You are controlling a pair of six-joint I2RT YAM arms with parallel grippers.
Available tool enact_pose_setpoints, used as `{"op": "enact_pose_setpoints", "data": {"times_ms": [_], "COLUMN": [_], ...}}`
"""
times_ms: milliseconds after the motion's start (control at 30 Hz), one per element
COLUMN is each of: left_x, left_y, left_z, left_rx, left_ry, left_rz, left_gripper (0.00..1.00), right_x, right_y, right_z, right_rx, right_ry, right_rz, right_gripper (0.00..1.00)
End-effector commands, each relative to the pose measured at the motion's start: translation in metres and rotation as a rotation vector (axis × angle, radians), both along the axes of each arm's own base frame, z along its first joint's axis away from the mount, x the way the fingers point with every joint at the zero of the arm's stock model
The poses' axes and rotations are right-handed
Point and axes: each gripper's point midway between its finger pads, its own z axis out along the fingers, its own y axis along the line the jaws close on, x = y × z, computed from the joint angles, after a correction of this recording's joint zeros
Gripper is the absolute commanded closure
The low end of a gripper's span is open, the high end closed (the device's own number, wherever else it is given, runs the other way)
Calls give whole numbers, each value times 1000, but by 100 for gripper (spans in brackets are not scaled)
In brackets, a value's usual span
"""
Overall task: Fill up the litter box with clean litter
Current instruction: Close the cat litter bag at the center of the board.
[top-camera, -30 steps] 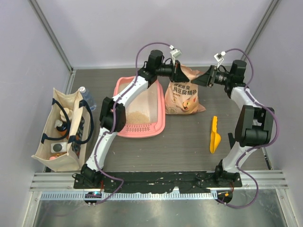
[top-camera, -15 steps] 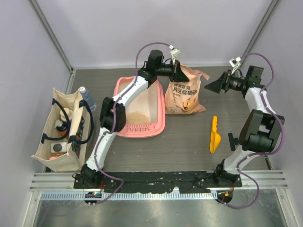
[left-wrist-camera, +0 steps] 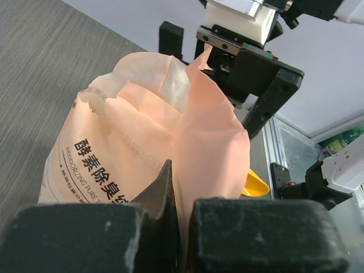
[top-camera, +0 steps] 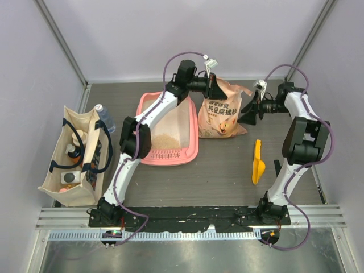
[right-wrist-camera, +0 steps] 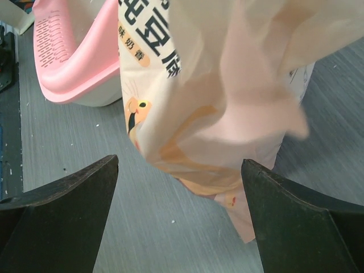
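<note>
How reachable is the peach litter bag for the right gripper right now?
Probably yes, easily. The right gripper is wide open and points at the litter bag from its right side, with nothing between them. The left gripper pinches the bag's top edge, clear of that side.

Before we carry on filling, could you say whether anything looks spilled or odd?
No clear spill. The litter sits heaped at the near end of the litter box, leaving the visible far floor bare. The bag has a crumpled top, pinched by the left gripper.
</note>
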Motion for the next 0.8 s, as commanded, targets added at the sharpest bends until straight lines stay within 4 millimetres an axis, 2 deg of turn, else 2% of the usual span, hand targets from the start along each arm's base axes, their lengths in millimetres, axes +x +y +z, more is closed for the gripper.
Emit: {"op": "enact_pose_setpoints", "data": {"times_ms": [0, 100, 133, 267, 533, 767], "left_x": [-6, -7, -7, -11, -21, -21], "left_y": [8, 10, 9, 9, 11, 11], "left_z": [30, 30, 28, 31, 32, 32], "left_rx": [-40, -35, -33, -37, -40, -40], "left_ry": [-24, -14, -10, -7, 40, 53], "left_rz": [-38, -40, -41, -57, -99, -106], "left_gripper": [100, 100, 100, 100, 100, 100], "right_x": [19, 26, 20, 16, 46, 64], "right_y": [6, 10, 12, 13, 14, 27], "right_z": [26, 40, 43, 38, 24, 31], "right_rx": [15, 82, 105, 99, 86, 101], "right_ry": [-133, -111, -79, -82, -134, -199], "right_rz": [50, 52, 57, 94, 126, 161], "right_gripper": [5, 5, 5, 5, 5, 5]}}
